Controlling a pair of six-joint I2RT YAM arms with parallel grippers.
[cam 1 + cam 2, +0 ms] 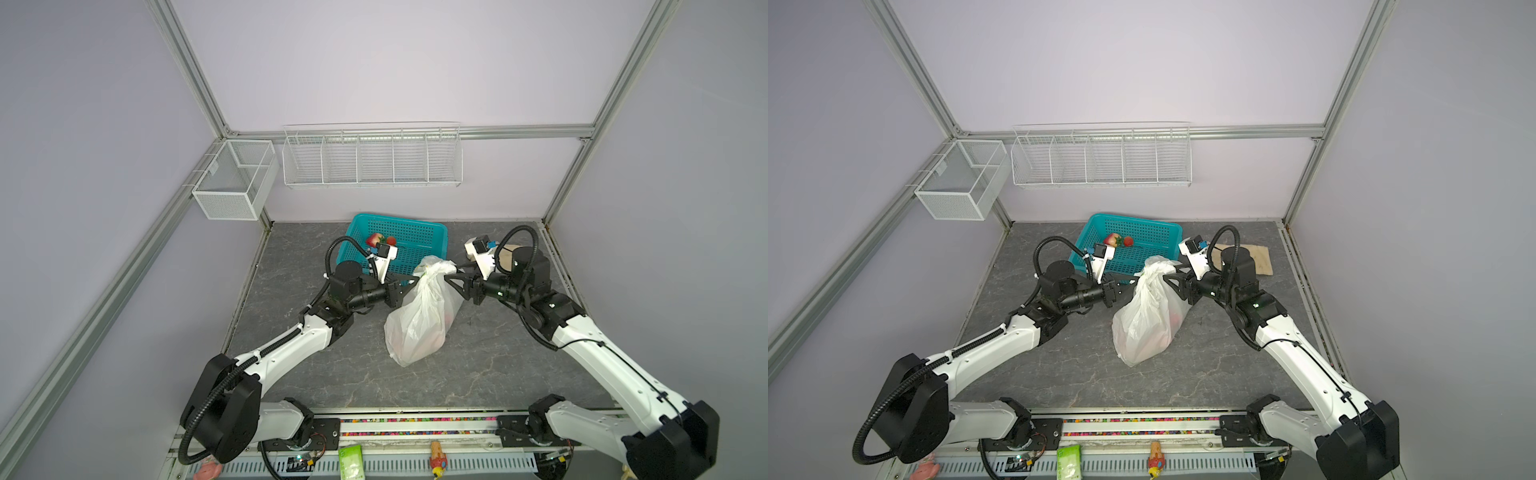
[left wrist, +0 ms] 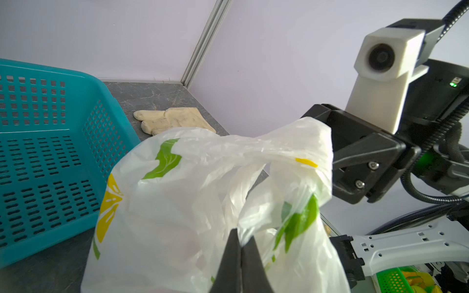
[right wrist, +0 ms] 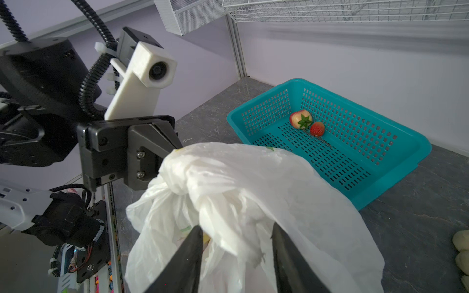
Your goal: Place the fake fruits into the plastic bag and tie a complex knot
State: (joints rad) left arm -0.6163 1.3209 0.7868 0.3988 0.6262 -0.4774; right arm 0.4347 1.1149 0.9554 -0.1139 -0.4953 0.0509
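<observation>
Thin white lemon-print plastic bag (image 1: 419,320) on grey table (image 1: 374,374), neck leaning toward teal lattice basket (image 1: 399,219). Left gripper (image 2: 241,236) pinched tight on film; right gripper (image 3: 237,225) half-spread, straddling twisted neck bunch, facing left gripper across it. Firm grip unclear.

Plastic bag (image 2: 177,203) — thin, crinkled, glossy
</observation>
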